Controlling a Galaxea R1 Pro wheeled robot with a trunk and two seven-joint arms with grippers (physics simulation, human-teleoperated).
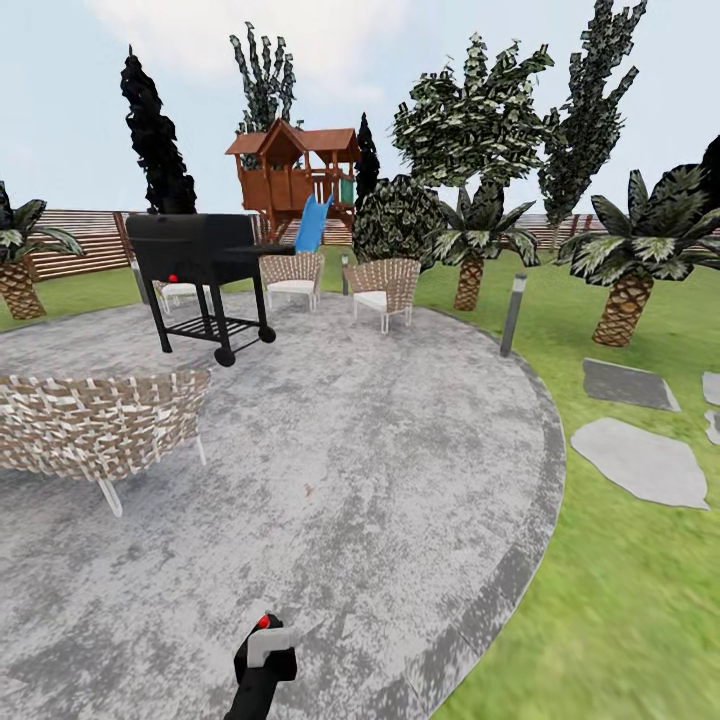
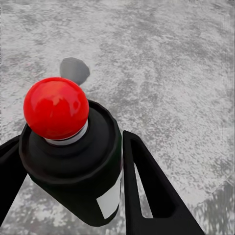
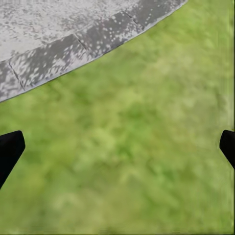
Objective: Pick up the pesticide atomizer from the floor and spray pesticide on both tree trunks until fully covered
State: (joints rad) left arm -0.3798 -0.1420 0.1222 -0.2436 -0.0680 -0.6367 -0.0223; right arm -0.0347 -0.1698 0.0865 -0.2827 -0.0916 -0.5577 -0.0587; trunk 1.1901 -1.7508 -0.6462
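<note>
The pesticide atomizer (image 2: 58,110) is a black bottle with a round red top and a white label. My left gripper (image 2: 73,147) is shut on it, one black finger on each side of its body. In the head view the atomizer (image 1: 266,640) shows low at the bottom centre, over the grey stone patio (image 1: 380,480). My right gripper (image 3: 117,147) is open with nothing between its fingers, above grass beside the patio's edge. A tree (image 1: 480,110) with a broad leafy crown rises far back right of the garden. Its trunk is hidden behind a palm.
A black grill (image 1: 200,275) and wicker chairs (image 1: 100,425) (image 1: 385,290) stand on the patio. A grey lamp post (image 1: 513,312) marks its right rim. Palms (image 1: 630,260), stepping stones (image 1: 640,460), a playset (image 1: 295,175) with a blue slide and a wood fence (image 1: 85,240) lie beyond.
</note>
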